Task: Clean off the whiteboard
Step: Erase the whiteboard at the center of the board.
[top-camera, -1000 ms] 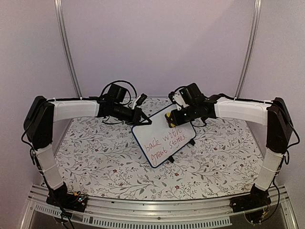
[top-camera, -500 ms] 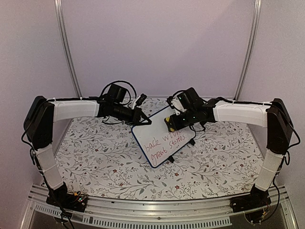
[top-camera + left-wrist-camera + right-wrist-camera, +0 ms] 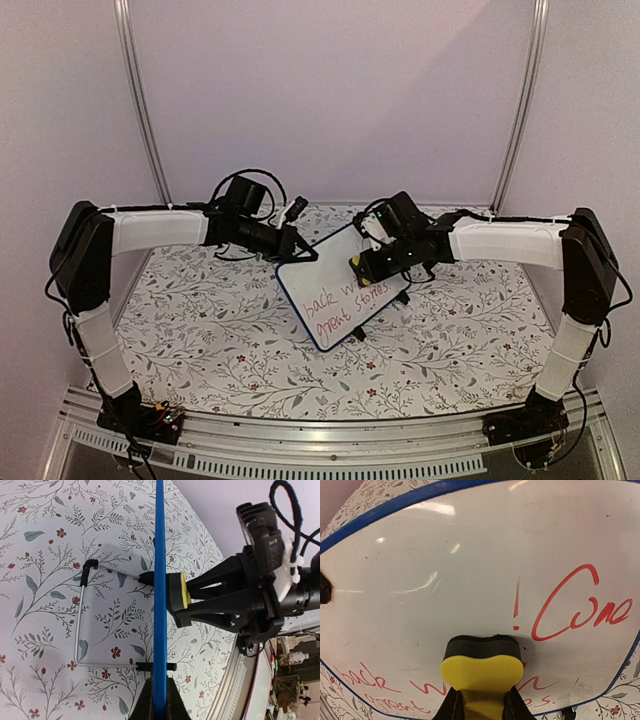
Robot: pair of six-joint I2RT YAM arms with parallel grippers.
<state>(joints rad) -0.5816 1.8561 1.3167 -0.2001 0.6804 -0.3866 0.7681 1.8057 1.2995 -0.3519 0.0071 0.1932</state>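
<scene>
We are mid-wipe. The left gripper [image 3: 159, 701] pinches the whiteboard [image 3: 335, 295] by its edge, steadying it on the table [image 3: 200, 330]. The right gripper [image 3: 482, 706] clamps the eraser [image 3: 482, 670] against its face. Next we should sweep across the red words.

The only writing is red handwriting on the whiteboard [image 3: 445, 555]. In the right wrist view, an exclamation mark stands just left of a word that reads as "Come", high on the right side. Below, a line begins "back w", and the sponge [image 3: 481, 672] hides the letters that follow. The lowest line begins "great" and ends in "es." past the sponge. From the top view that line reads "great stories."
</scene>
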